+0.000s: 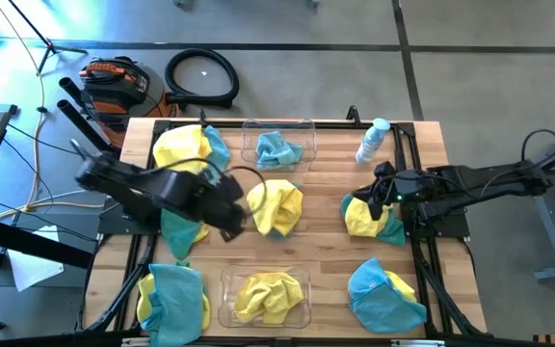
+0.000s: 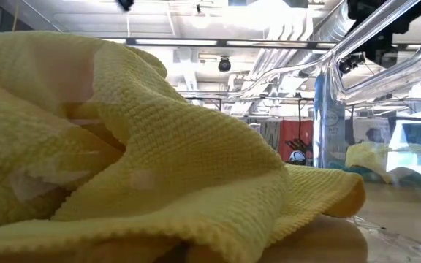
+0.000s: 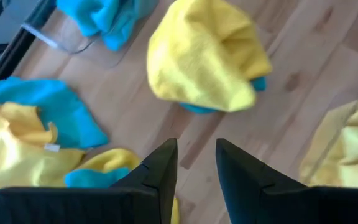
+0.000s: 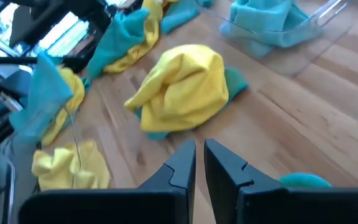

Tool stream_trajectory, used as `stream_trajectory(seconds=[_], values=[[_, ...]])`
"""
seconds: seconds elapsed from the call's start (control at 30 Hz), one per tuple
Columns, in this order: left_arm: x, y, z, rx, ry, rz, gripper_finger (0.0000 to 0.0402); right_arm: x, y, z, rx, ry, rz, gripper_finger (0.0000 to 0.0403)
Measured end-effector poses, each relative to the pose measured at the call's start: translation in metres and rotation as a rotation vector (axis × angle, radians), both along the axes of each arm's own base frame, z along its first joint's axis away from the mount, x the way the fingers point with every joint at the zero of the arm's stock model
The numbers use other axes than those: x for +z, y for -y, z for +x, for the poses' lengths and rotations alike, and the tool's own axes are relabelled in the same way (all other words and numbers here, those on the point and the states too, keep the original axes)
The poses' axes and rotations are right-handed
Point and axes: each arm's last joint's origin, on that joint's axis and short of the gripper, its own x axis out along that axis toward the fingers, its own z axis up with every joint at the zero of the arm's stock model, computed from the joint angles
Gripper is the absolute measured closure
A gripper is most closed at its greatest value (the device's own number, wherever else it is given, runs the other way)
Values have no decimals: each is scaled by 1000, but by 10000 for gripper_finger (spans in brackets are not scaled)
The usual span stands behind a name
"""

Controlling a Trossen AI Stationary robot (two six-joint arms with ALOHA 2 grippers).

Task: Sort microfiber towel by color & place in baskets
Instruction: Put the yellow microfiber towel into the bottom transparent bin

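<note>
Your wooden plank desk point(image 1: 321, 246) sits on grey floor. Near clear tub point(image 1: 227, 306) holds a fuzzy yellow towel point(image 1: 263, 294); far tub point(image 1: 249, 130) a teal one point(image 1: 277, 149). Mixed heaps lie around. Left claw point(image 3: 194, 163) hangs slightly parted, empty; right claw point(image 4: 199, 155) nearly closed, empty.

Crumpled yellow towel point(image 1: 261, 294) fills near basket point(image 1: 227, 301); teal towel point(image 1: 277, 149) far basket point(image 1: 306, 130).

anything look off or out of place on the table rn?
Mostly unsorted clutter: mixed yellow-and-teal towel heaps lie loose on the table, including the centre heap. The baskets are sorted so far: far basket holds only a teal towel, near basket only a yellow towel. A small bottle stands by the far edge, unrelated to sorting.
</note>
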Motion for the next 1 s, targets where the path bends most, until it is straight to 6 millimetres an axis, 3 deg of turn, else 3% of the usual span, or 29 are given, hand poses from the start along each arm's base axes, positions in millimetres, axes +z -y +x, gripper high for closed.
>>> stream_trajectory(seconds=[0.3, 0.53, 0.8, 1.0], values=[[-38, -35, -84, 17, 159, -49, 303, -2, -2, 27, -67, 31, -23, 387], [-72, -57, -141, 17, 272, -101, 303, 19, -5, 50, -82, -39, -18, 401], [-109, -65, -168, -115, 477, -154, 303, 37, -8, 63, -196, -382, 55, 402], [-121, -66, -173, -184, 549, -137, 303, 24, -10, 64, -275, -599, 162, 400]])
